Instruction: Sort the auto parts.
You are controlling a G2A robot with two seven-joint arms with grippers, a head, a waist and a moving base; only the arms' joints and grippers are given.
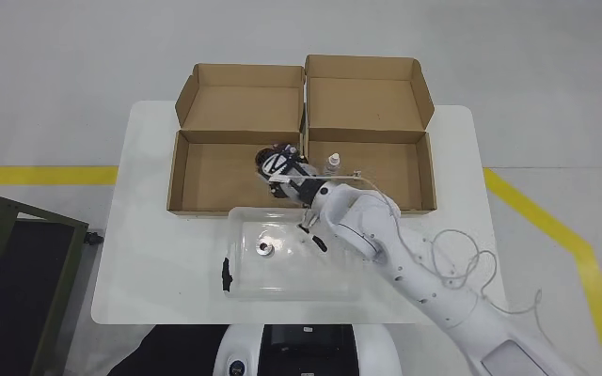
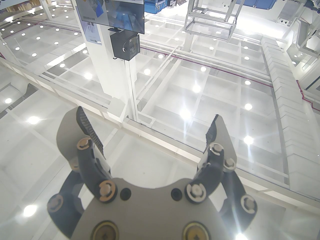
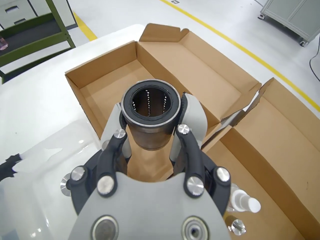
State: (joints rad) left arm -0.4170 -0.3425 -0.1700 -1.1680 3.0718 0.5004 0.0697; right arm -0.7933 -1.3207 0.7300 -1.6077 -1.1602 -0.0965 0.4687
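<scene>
Gripping the metal sleeve (image 3: 150, 136) tight, the right gripper (image 3: 153, 116) hangs over the box (image 3: 105, 68) at mid-frame and ought to lower it before letting go.

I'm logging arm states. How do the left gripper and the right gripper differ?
The left gripper is open and empty; the right gripper is shut on a black cylindrical bearing. The left gripper points up at a ceiling; the right gripper hangs over a cardboard box. Both share the same two-finger build.
</scene>
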